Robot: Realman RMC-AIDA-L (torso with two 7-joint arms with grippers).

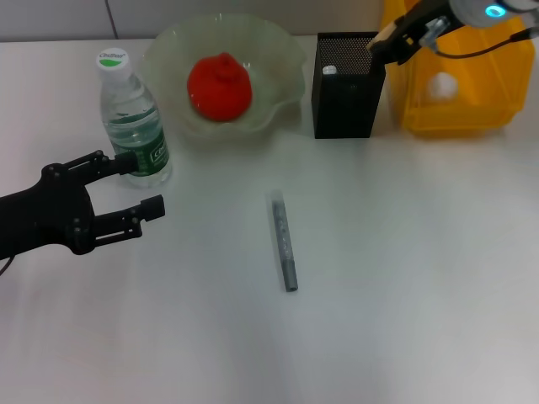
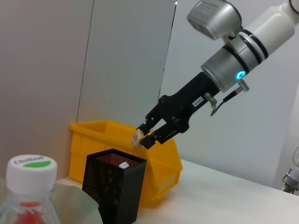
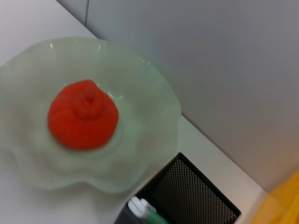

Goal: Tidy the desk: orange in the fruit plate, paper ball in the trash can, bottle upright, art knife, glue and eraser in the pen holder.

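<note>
My right gripper [image 1: 383,44] is shut on the tan eraser [image 2: 137,137] and holds it just above the far right corner of the black mesh pen holder [image 1: 347,94]. A white-capped glue stick [image 1: 329,71] stands inside the holder. The grey art knife [image 1: 284,241] lies on the table's middle. The orange [image 1: 220,86] sits in the pale green fruit plate [image 1: 282,63]. The paper ball [image 1: 443,84] lies in the yellow trash can [image 1: 472,109]. The bottle [image 1: 131,118] stands upright. My left gripper [image 1: 135,183] is open just in front of the bottle.
The wall runs close behind the plate, holder and trash can. The white table stretches bare in front of the knife and to its right. In the right wrist view the orange [image 3: 84,114] and holder [image 3: 191,198] lie below.
</note>
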